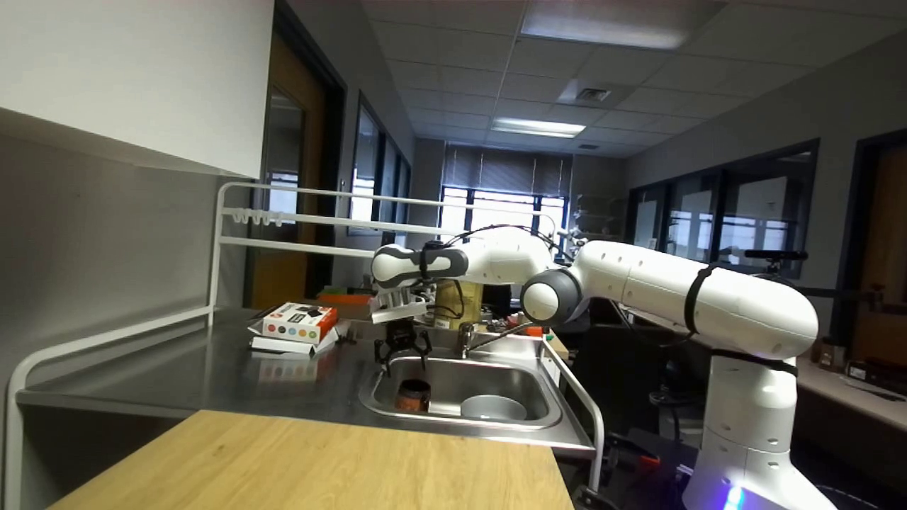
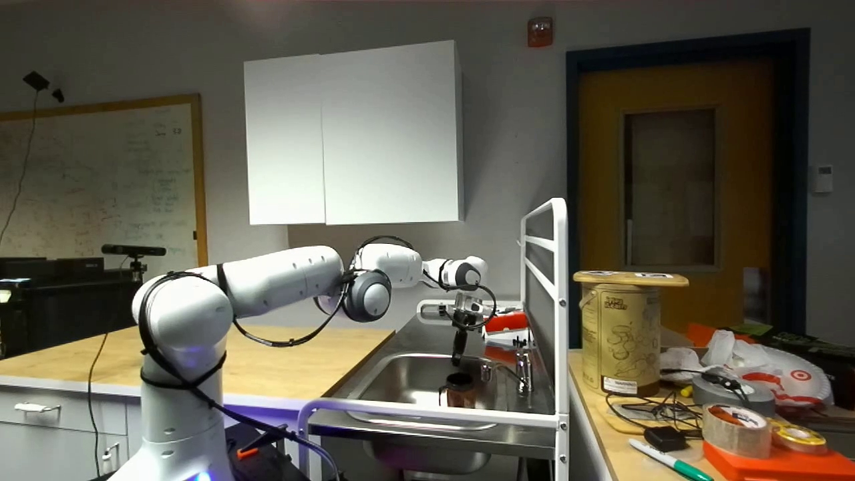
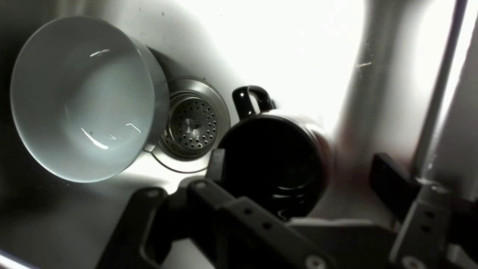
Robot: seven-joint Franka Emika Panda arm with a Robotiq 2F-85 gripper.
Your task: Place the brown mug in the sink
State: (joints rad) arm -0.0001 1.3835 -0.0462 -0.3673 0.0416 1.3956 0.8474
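Note:
The brown mug (image 1: 412,398) stands upright in the left part of the metal sink (image 1: 496,364), with a dark rim and a reddish-brown body. In an exterior view the mug (image 2: 460,395) shows its handle to the left, inside the sink (image 2: 394,377). My gripper (image 1: 405,360) is above the mug, apart from it, with its fingers spread; it also shows in an exterior view (image 2: 457,357). In the wrist view the gripper (image 3: 300,164) is open and empty. The mug (image 3: 272,149) lies below, nearer the left finger, its black handle pointing up. Its lower edge is partly hidden by the gripper.
A whitish bowl (image 3: 86,101) sits in the sink beside the drain strainer (image 3: 192,123). A faucet (image 1: 465,341) stands behind the sink. A white rail (image 1: 584,400) edges the counter. A white and orange box (image 1: 294,322) lies on the metal counter; a wooden tabletop (image 1: 340,460) adjoins it.

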